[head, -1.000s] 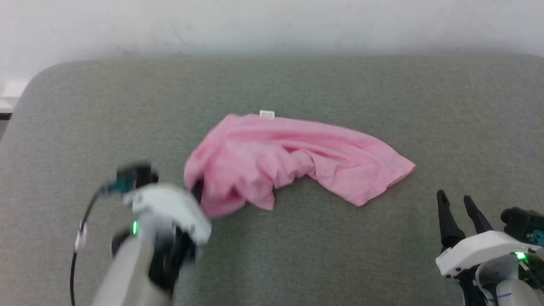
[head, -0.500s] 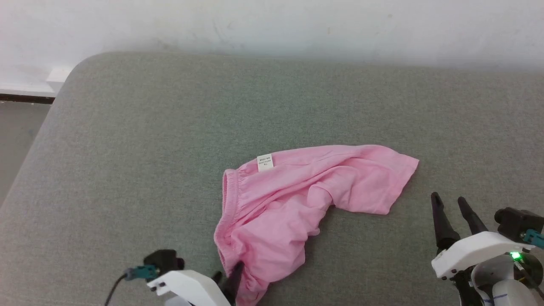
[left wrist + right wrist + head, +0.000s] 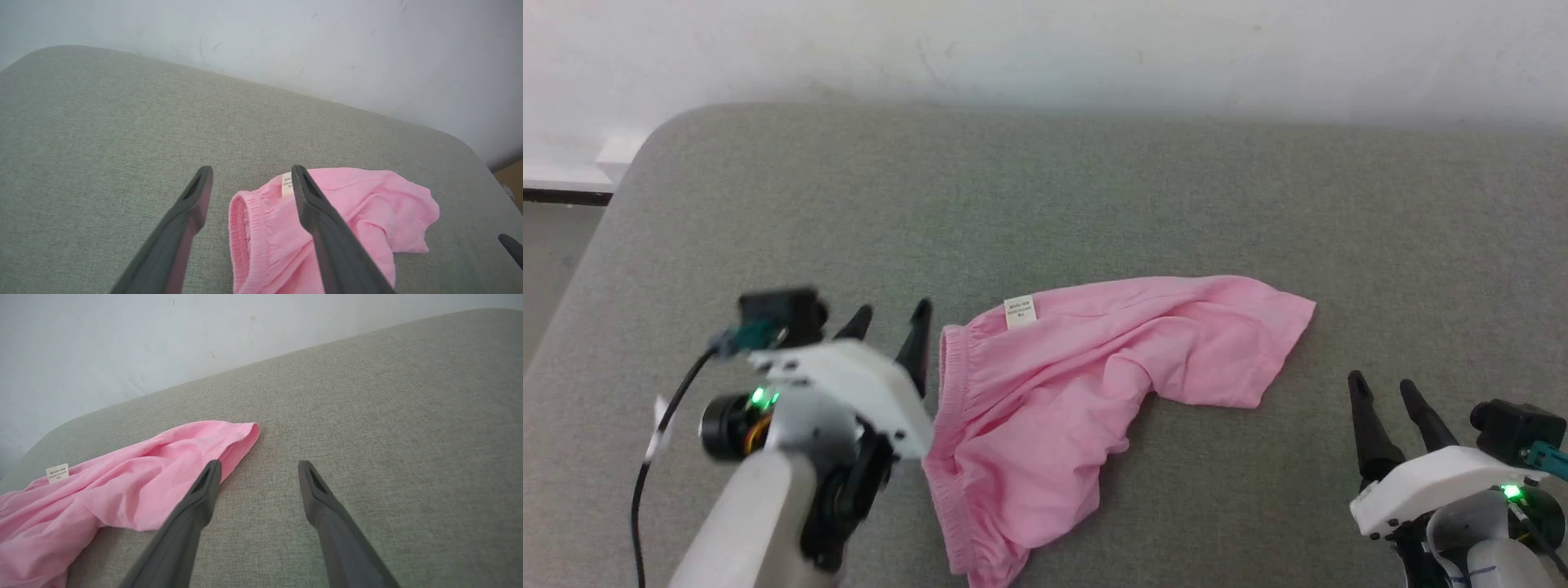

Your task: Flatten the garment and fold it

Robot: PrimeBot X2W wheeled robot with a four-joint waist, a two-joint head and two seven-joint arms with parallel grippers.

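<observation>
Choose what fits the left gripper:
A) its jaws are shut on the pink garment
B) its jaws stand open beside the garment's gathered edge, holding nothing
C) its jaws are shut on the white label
B: the left gripper has its jaws spread apart beside the garment, which lies loose on the grey surface.

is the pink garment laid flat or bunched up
Bunched up: the garment lies crumpled on the grey surface, with deep creases through its middle.
</observation>
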